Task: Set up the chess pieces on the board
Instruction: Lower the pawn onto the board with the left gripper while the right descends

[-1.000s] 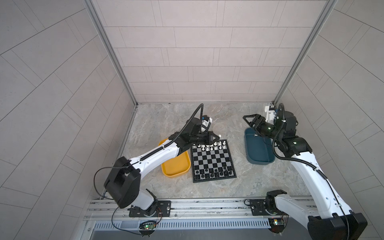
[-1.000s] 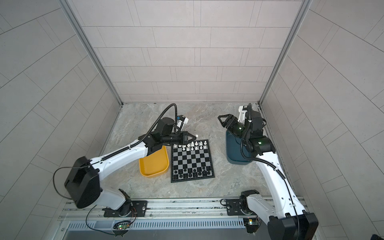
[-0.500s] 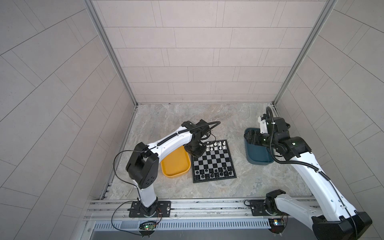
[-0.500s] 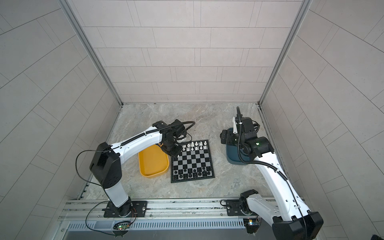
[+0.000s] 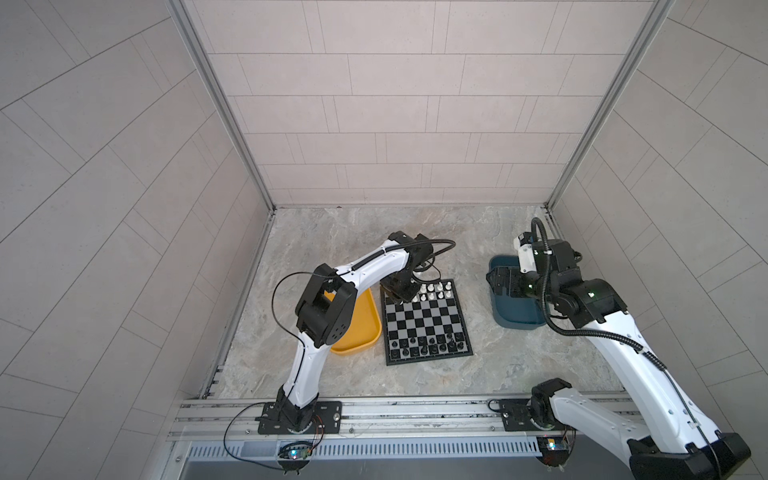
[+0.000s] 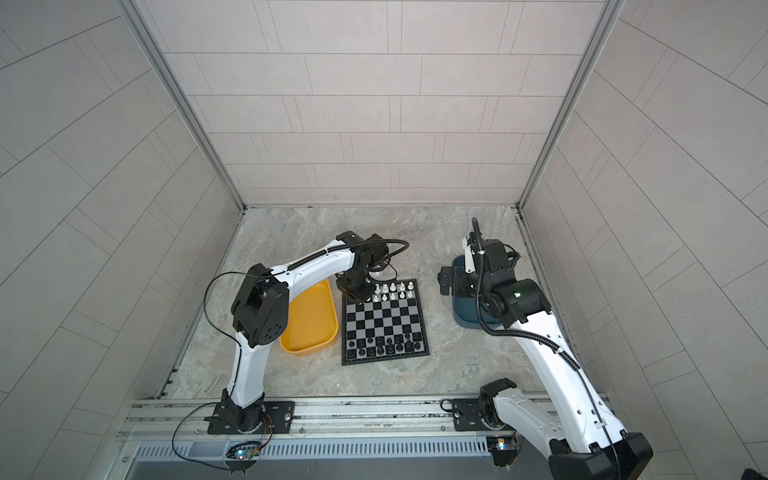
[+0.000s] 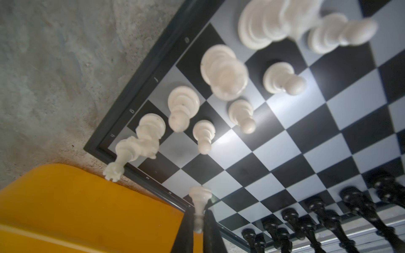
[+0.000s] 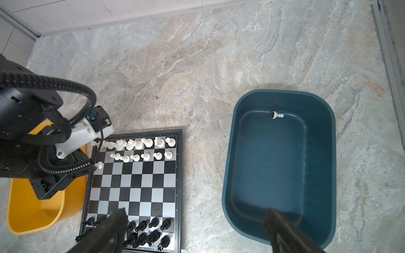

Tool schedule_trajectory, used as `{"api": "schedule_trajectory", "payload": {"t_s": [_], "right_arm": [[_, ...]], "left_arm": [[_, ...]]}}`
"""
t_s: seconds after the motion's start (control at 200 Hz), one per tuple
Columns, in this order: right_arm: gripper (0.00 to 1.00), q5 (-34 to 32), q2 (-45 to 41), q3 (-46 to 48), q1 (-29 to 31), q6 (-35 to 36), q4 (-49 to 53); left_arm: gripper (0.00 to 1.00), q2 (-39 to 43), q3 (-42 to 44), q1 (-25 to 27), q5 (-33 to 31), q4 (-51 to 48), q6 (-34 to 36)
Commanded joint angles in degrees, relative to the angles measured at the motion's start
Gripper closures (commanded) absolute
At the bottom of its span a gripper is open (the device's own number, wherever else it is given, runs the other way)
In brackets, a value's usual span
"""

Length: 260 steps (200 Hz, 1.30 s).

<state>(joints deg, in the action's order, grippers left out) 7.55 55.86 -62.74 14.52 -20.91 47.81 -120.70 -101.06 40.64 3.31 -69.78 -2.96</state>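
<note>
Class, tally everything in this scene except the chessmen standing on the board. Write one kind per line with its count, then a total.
chessboard: 1
yellow tray: 1
dark blue bin: 1
robot arms (left arm, right arm): 2
loose white piece lying in the bin: 1
held white piece in the left claw: 1
Total: 7

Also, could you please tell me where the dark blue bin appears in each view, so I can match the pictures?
In a top view: the dark blue bin lies right of the board, partly under the right arm.
In a top view: likewise, the bin lies right of the board.
Left wrist: not in it.
Right wrist: the bin lies beside the board, a white piece lying inside.
Shared landmark: the board, in all four views.
</note>
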Motion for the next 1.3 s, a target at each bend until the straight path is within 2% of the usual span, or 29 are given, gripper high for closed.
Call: {"api": "schedule_trajectory", "payload": {"t_s": [0.0, 0.675, 0.921, 1.296], "right_arm": [[0.01, 0.4, -0.6, 0.4, 0.3, 1.8, 0.2], [0.01, 1.9, -0.6, 1.5, 0.1, 2.1, -1.9], [0.01, 2.1, -0.7, 1.4, 0.1, 1.9, -2.1], [0.01, 2.4, -0.4, 1.8, -0.2, 1.6, -2.5]], "left_arm": [[1.00, -2.1, -2.3, -0.2, -3.2, -3.0, 0.3], [0.98, -7.2, -6.3, -0.9, -4.2, -3.9, -0.2], [0.81, -7.1, -6.5, -0.9, -3.7, -3.5, -0.3], [0.77, -6.7, -7.6, -0.9, -2.9, -3.5, -1.0]]}}
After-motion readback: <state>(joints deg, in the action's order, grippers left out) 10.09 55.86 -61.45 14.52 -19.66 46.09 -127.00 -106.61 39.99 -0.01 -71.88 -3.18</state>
